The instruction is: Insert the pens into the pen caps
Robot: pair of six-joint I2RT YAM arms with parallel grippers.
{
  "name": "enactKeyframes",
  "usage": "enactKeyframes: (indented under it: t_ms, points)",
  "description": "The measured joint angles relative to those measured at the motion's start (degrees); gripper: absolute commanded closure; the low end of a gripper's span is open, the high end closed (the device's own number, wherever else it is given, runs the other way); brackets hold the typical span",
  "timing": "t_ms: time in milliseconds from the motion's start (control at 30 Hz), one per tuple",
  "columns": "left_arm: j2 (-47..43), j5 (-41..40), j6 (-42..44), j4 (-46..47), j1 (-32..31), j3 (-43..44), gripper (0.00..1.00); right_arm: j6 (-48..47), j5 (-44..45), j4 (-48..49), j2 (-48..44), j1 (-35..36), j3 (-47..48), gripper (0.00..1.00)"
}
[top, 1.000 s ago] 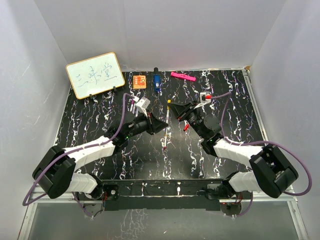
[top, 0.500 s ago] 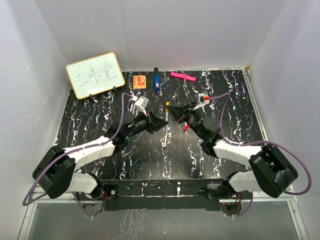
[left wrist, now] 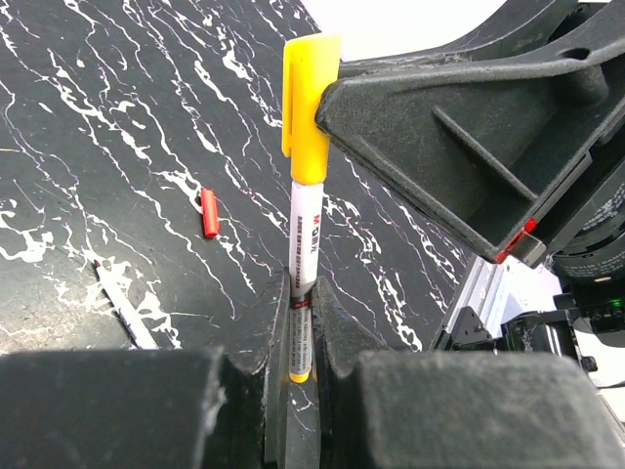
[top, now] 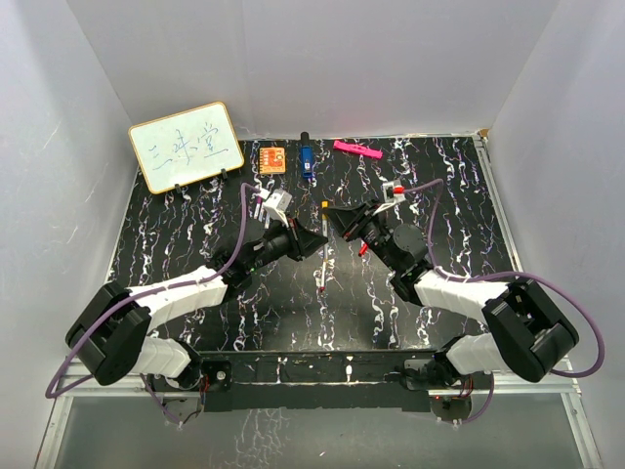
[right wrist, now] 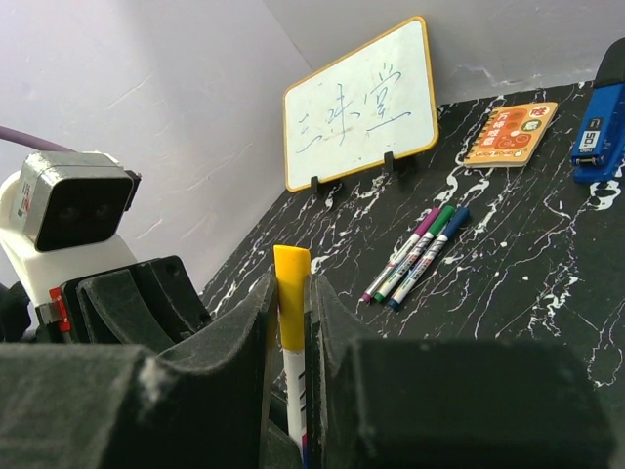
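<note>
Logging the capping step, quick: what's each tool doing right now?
Left tool: closed on the pen.
Right tool: closed on the yellow cap.

Between matt, grainy black plastic jaws — a smooth white plastic pen (left wrist: 304, 234), its yellow cap (left wrist: 311, 107) glossy; the bench (left wrist: 117, 147) below them is sleek, black, white-veined.

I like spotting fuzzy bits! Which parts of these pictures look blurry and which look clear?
Left wrist view: the left hand is nearest the lens, so its black plastic fingers look soft; the white-barrelled pen and its yellow plastic cap are sharp. Right wrist view: the right hand blurs likewise; the gold-framed whiteboard is crisp. Top view: evenly sharp.
</note>
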Motion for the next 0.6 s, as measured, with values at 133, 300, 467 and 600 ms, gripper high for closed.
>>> enactKeyframes:
  t_ms: [133, 300, 467, 600]
  points:
    - [0.0, -1.0, 0.8, -0.2, 0.0, 0.1, 1.0, -0.9, 0.0, -1.5, 0.0, 0.0, 0.8, 1.0]
    - [0.0, -1.5, 1.2, -0.5, 0.2, 0.2, 1.0, -1.7, 0.0, -2.0, 0.0, 0.0, 0.9, 1.0]
    - [0.0, -1.6, 1.2, -0.6, 0.8, 0.2, 1.0, -2.7, 0.3, -2.2, 0.0, 0.1, 1.0, 1.0]
    - [0.0, -1.9, 1.2, -0.6, 0.9, 0.2, 1.0, -3.5, 1.4, -2.5, 0.0, 1.0, 1.2, 1.0]
